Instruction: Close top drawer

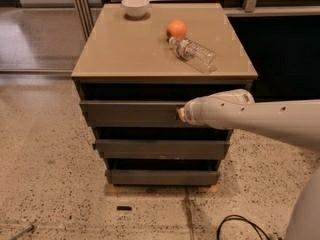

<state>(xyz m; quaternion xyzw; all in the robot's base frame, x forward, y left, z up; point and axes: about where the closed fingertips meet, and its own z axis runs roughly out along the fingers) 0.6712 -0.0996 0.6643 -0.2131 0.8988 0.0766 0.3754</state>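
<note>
The top drawer (130, 113) sits directly under the cabinet top (125, 54), its flat dark front running the cabinet's width. A dark strip shows above that front, so it appears to stand a little proud of the cabinet. I judge it mostly in but not yet home.

The gripper (181, 114) is at the right part of the top drawer's front, seemingly touching it, at the tip of the pale arm (250, 118) that reaches in from the right. Whether it is clenched or released cannot be told, though a flat push needs no grasp. What is left looks like a short, straight shove inward.

Below the top drawer are two greyer drawers (162, 148). Above it, on the cabinet top, lie a clear bottle (194, 54) touching an orange (176, 29), and further back a white bowl (135, 6).
</note>
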